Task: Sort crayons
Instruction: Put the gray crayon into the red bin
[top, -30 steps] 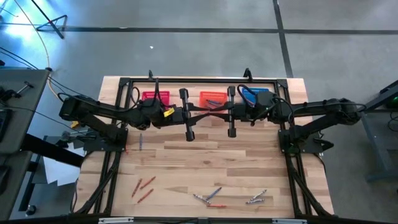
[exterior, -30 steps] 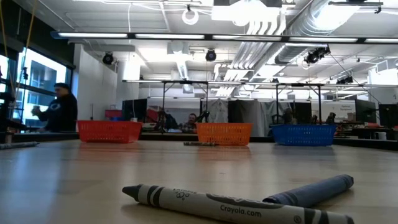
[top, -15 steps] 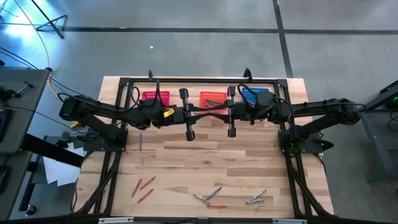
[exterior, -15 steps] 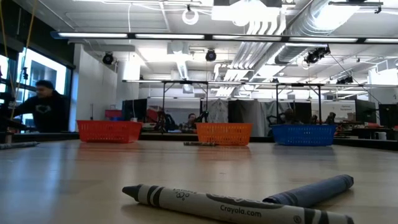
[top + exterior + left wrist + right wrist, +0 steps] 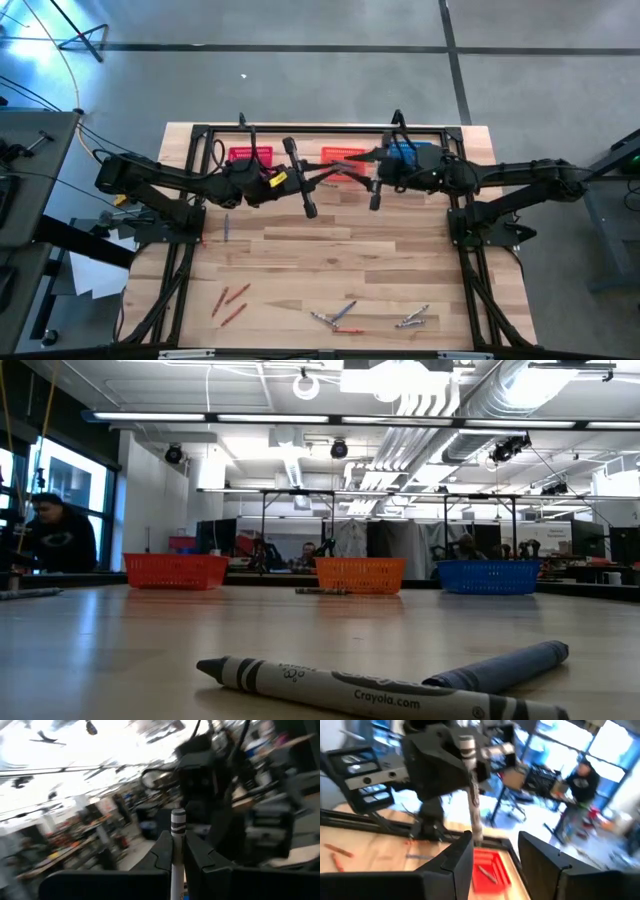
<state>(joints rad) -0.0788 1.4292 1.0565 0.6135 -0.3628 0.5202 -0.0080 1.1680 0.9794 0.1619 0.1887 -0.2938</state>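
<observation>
Above the orange basket (image 5: 341,158), our left gripper (image 5: 178,851) pinches 1 grey crayon (image 5: 176,855) upright by its lower half; our right gripper (image 5: 495,851) stands spread beside it. We judge it light, stiff, brittle: grip mid-shaft, gently.

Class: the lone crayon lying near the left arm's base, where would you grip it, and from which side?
Probably mid-length, from straight above: the crayon lies flat and alone, so fingers can close across its thin width.

Three baskets (image 5: 360,574), two arms (image 5: 170,180), about eleven crayons (image 5: 340,318).
</observation>
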